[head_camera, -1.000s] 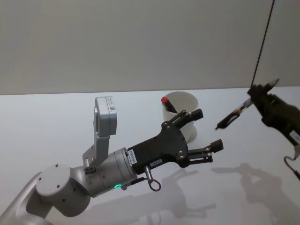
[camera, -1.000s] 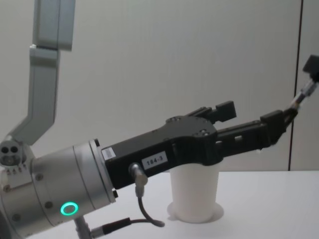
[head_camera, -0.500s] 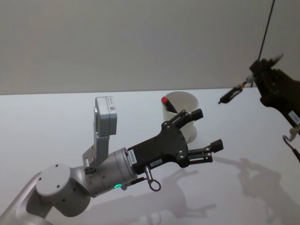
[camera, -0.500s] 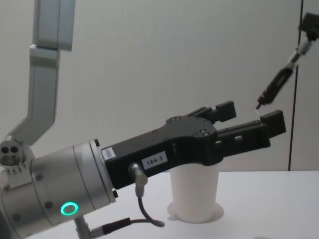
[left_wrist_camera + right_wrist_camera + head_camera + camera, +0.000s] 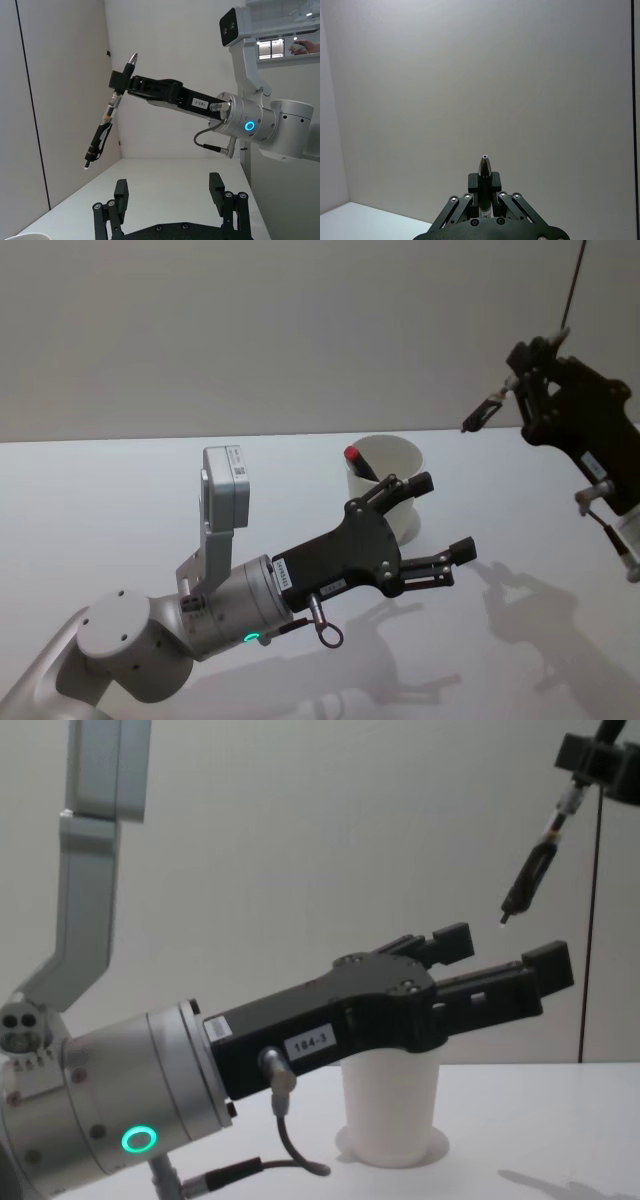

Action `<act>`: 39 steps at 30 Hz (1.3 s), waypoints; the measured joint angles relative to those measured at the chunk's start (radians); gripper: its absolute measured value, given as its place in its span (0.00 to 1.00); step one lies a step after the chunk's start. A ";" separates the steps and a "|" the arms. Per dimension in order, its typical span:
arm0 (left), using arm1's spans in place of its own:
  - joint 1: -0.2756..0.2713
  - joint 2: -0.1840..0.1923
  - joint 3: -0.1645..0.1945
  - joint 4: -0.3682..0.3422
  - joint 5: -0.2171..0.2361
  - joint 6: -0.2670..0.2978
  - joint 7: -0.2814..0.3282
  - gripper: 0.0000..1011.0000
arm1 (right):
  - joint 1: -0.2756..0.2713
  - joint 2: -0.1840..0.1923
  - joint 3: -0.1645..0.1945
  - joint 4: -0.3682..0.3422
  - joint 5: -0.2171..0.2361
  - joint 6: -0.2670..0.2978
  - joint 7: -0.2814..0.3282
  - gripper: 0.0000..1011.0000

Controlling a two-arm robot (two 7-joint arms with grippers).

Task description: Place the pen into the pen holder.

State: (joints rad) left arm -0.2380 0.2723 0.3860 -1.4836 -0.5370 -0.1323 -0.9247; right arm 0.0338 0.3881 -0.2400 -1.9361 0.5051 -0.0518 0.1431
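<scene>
I am lifting the pen (image 5: 487, 412), clamped in my right gripper (image 5: 527, 388), leftward toward the pen holder (image 5: 384, 487); my left gripper (image 5: 440, 518) is hovering wide open beside it.

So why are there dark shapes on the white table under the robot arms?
Those are shadows. In the head view the open left gripper and the right gripper, holding the thin black pen, each cast soft grey shadows on the white table. In the chest view a faint shadow lies at the table's right, beside the white paper cup.
</scene>
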 joint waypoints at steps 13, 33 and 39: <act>0.000 0.000 0.000 0.000 0.000 0.000 0.000 0.99 | 0.065 -0.058 -0.031 0.076 -0.175 0.025 -0.012 0.13; 0.000 0.000 0.000 0.000 0.000 0.000 0.000 0.99 | 0.167 -0.155 -0.073 0.235 -0.297 0.044 0.039 0.13; 0.000 0.000 0.000 0.000 0.000 0.000 0.000 0.99 | 0.191 -0.178 -0.081 0.278 -0.301 0.060 0.053 0.13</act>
State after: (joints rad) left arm -0.2381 0.2723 0.3860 -1.4837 -0.5370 -0.1323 -0.9246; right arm 0.2244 0.2105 -0.3207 -1.6581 0.2038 0.0080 0.1965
